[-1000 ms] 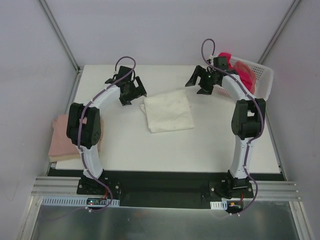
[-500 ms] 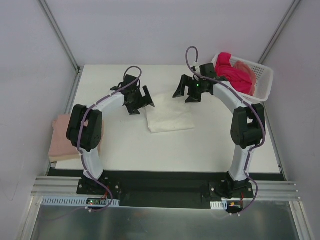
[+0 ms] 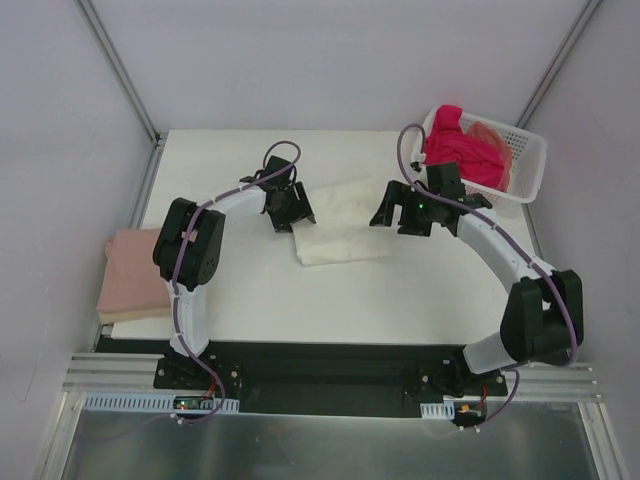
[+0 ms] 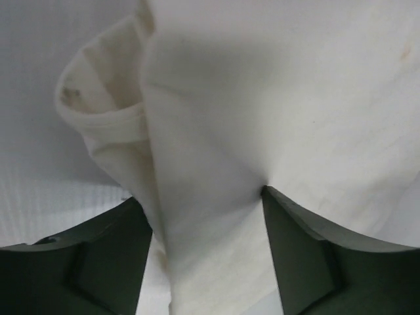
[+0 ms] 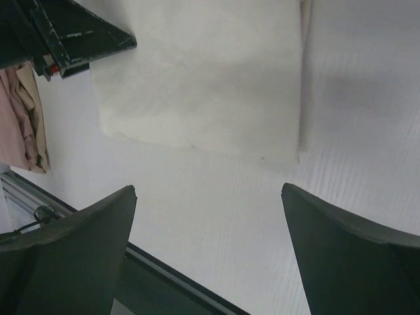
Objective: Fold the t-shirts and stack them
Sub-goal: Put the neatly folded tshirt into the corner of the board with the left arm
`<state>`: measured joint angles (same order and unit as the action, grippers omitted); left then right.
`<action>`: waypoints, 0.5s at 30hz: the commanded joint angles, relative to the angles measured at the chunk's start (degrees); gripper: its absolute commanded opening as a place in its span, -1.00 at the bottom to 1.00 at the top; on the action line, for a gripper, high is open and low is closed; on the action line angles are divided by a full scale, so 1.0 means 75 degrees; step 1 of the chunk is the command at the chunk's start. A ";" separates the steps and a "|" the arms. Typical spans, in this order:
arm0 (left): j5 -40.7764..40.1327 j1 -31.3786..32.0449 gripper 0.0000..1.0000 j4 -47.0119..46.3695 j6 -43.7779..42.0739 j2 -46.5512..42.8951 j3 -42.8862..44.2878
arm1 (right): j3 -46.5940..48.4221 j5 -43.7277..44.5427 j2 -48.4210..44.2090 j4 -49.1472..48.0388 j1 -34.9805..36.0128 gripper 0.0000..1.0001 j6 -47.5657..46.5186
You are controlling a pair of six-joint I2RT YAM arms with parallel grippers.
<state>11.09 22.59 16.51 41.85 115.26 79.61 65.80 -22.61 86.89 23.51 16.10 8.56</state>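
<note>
The cream-white t-shirt (image 3: pixel 345 225) lies folded in a rectangle at mid-table. My left gripper (image 3: pixel 292 210) is at its left edge. In the left wrist view a raised ridge of that shirt (image 4: pixel 262 98) runs between the fingers, and the left gripper (image 4: pixel 207 203) is closing on it. My right gripper (image 3: pixel 400 212) hovers open just right of the shirt. In its wrist view the right gripper (image 5: pixel 209 197) frames bare table, with the shirt (image 5: pixel 197 79) beyond. A dusty pink folded t-shirt (image 3: pixel 130 285) rests at the table's left edge.
A white lattice basket (image 3: pixel 525 160) stands at the back right, holding a magenta t-shirt (image 3: pixel 460 150) and a peach one (image 3: pixel 492 135). The table's near edge (image 5: pixel 164 269) runs below the right fingers. The left arm's gripper (image 5: pixel 72 33) shows at the top left of the right wrist view.
Both grippers moved in toward the cream shirt. The left one reached its left edge and began closing on a fold of it. The right arm swung down from the basket to the shirt's right side.
</note>
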 commanded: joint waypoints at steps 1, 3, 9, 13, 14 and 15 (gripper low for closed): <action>-0.0598 0.0456 -0.01 0.0329 0.0046 0.0580 0.0271 | -0.1025 0.0881 -0.1271 -0.0182 -0.0037 0.93 0.0101; -0.1147 0.0644 -0.18 0.0423 0.0022 0.0733 0.0552 | -0.1470 0.1268 -0.1951 -0.0076 -0.0049 0.93 0.0066; -0.2379 0.1054 -1.00 0.1172 -0.0574 0.1014 0.1524 | -0.2186 0.1959 -0.3510 0.0696 -0.0049 0.93 -0.0098; -0.3199 0.1101 -1.00 0.1419 -0.1673 0.0268 0.1363 | -0.2585 0.2521 -0.4493 0.1224 -0.0049 0.93 -0.0414; -0.3294 0.1101 -1.00 0.1419 -0.1979 0.0067 0.1257 | -0.2667 0.2755 -0.4647 0.1341 -0.0049 0.93 -0.0472; -0.3423 0.1101 -1.00 0.1431 -0.2307 -0.0155 0.1128 | -0.2738 0.2838 -0.4799 0.1528 -0.0060 0.93 -0.0566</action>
<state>-5.48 31.22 22.65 35.24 120.73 89.82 47.24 -7.77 56.31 29.50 15.94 7.42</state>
